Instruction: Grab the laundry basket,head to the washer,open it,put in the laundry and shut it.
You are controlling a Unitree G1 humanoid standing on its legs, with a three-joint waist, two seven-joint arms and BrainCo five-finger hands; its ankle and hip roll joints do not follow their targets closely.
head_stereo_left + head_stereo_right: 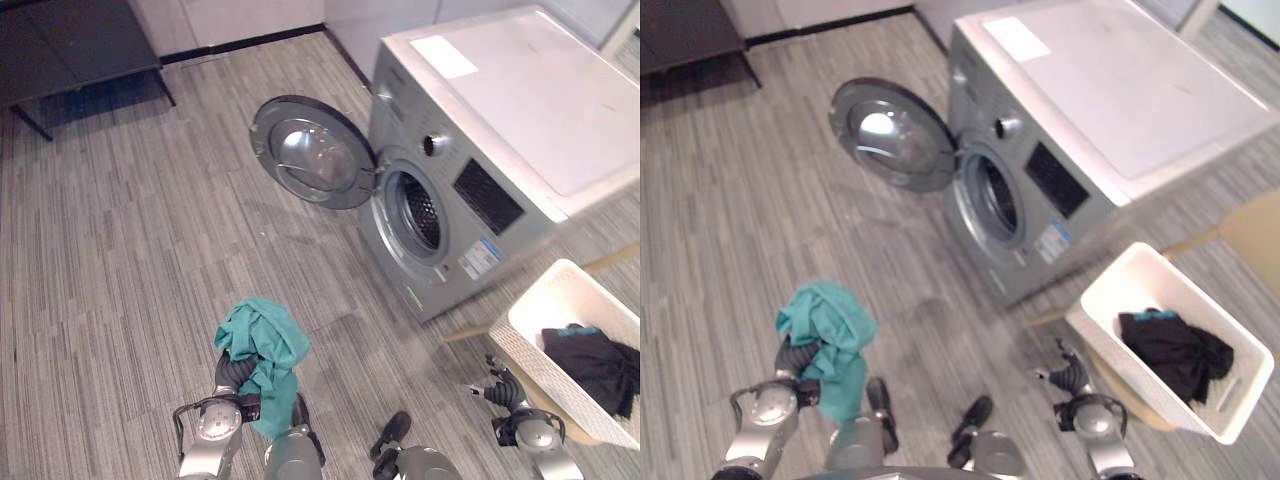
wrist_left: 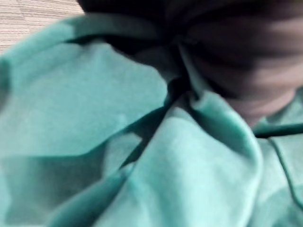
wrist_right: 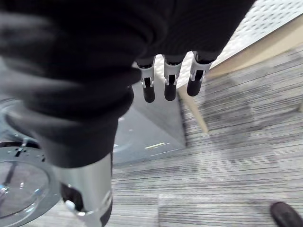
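Up front, teal garment (image 1: 262, 345) draped over left hand (image 1: 232, 375), washer (image 1: 470, 170) ahead

The left hand (image 1: 236, 372) is buried under the teal cloth (image 1: 262, 350), so its fingers are hidden. In the left wrist view the cloth (image 2: 142, 156) lies so close that it blurs, and no fingers can be made out. The washer (image 1: 470, 170) is cut off by the picture's right and top edges. The basket (image 1: 560, 310) runs past the right edge, and its dark clothes (image 1: 595, 365) cover part of its floor. Deep inside, the washer's drum (image 1: 420, 213) is too dark to read.
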